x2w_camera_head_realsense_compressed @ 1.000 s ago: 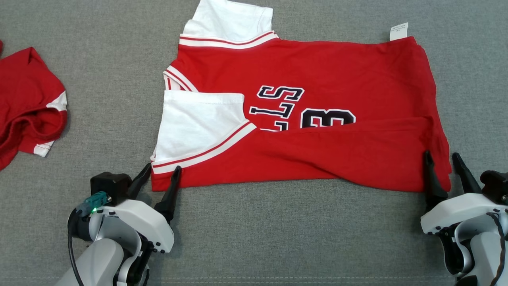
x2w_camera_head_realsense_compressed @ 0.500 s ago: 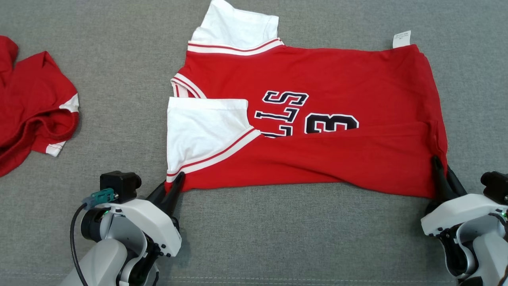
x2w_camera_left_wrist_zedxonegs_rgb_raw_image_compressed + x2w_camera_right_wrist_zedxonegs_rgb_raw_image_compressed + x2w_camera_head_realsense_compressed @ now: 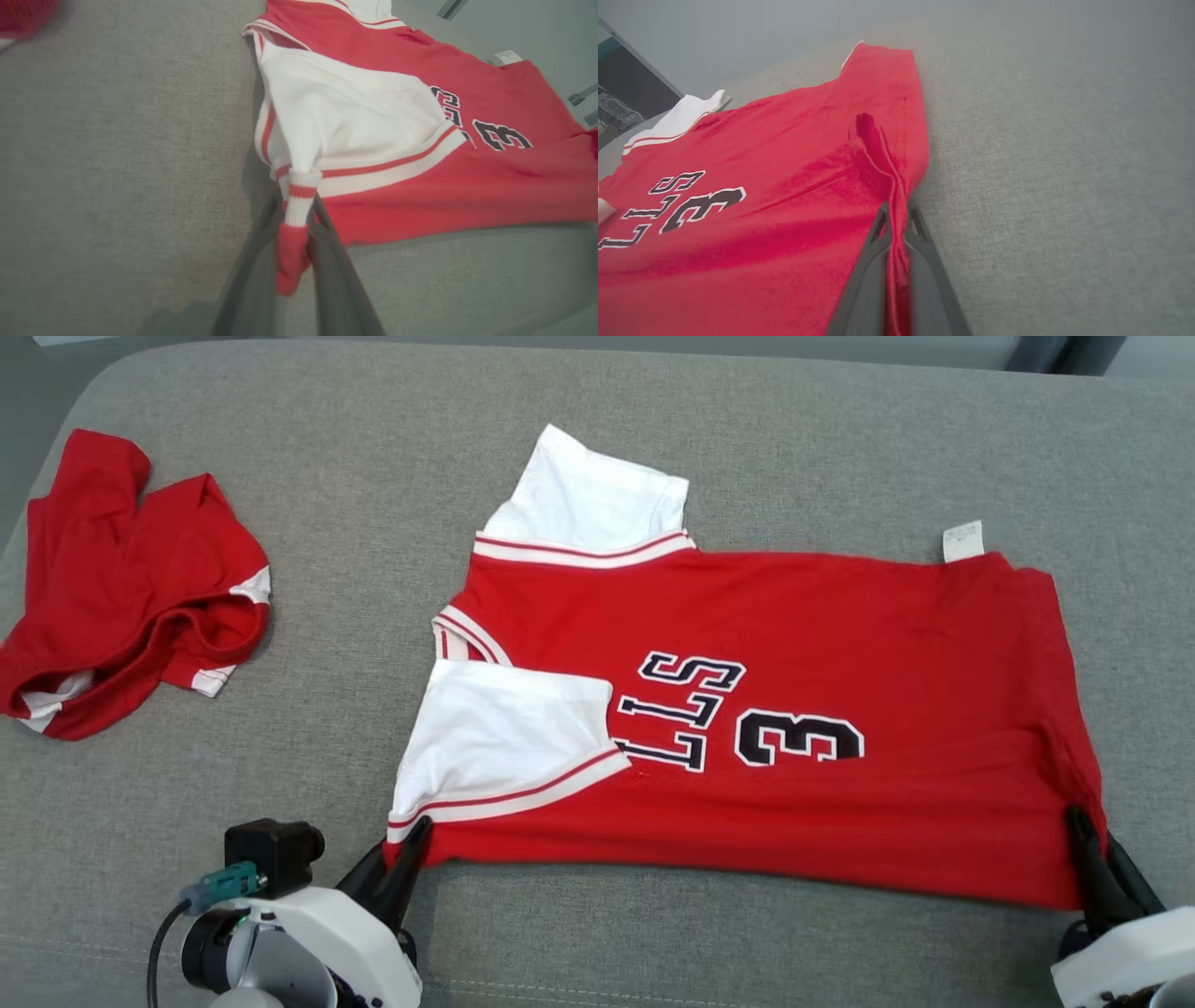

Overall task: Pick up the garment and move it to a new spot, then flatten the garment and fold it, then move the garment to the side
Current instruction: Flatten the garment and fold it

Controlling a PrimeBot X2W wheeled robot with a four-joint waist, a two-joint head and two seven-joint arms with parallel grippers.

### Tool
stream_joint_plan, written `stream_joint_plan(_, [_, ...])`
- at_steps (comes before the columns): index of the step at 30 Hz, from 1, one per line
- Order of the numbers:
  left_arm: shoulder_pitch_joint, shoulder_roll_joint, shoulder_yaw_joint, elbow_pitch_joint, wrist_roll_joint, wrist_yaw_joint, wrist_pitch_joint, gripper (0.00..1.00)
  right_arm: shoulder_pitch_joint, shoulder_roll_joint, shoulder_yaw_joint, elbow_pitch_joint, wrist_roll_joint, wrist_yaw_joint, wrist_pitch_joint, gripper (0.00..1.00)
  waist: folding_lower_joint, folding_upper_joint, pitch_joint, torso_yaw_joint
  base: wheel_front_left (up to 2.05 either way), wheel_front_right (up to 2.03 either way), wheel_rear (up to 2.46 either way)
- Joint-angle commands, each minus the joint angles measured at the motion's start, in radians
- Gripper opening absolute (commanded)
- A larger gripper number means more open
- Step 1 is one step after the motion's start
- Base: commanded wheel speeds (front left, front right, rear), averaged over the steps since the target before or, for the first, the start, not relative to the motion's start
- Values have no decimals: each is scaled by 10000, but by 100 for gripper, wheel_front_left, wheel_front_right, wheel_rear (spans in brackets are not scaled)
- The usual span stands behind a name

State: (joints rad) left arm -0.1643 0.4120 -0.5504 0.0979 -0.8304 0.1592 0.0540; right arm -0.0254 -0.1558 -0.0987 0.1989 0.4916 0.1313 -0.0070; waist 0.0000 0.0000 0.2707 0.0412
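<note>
The garment (image 3: 840,644) is a red jersey with white sleeves and black lettering, spread sideways on the grey cushion, its near long edge folded over. My left gripper (image 3: 411,835) is shut on the jersey's near left corner, by the white sleeve. In the left wrist view that striped corner (image 3: 296,205) is pinched between the fingers (image 3: 327,275). My right gripper (image 3: 1088,845) is shut on the near right hem corner. The right wrist view shows a ridge of red cloth (image 3: 882,154) running into the closed right gripper (image 3: 896,219).
A second red garment (image 3: 121,588) lies crumpled at the far left of the cushion. The grey cushion (image 3: 308,457) ends at a rounded back edge, with a dark gap beyond its corners. A white label (image 3: 963,541) sticks out at the jersey's far right edge.
Both grippers closed on the jersey's near corners. The head camera has tilted up, so the whole scene sits lower. The near fold has opened, uncovering more lettering.
</note>
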Motion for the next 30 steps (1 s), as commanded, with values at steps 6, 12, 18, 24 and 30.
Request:
stream_joint_plan(6, [513,437,540,-641,-240,411,-14,0,1229,406,-576,-1591,-446,-6,867,0,0,0,-111,95,0,0,0])
stream_joint_plan(12, [768,180,464,-349,-487,391,-54,89,1426,757,-590,-1564,-647,-6,791,100,0,0,-145,101,0,0,0])
stream_joint_plan(18, [821,37,695,0,-332,642,-696,100,1266,802,-950,-1221,-936,-6,-60,100,0,0,-329,86,0,0,0])
stream_joint_plan(24, [789,312,1041,-514,417,1197,-1698,100,1135,825,-1243,-1572,-1578,-6,-1025,100,0,0,-667,26,0,0,0])
stream_joint_plan(30, [423,820,1159,-1500,1107,1555,-1882,100,690,841,-912,-2208,-2539,-6,-1405,100,0,0,-889,-188,0,0,0])
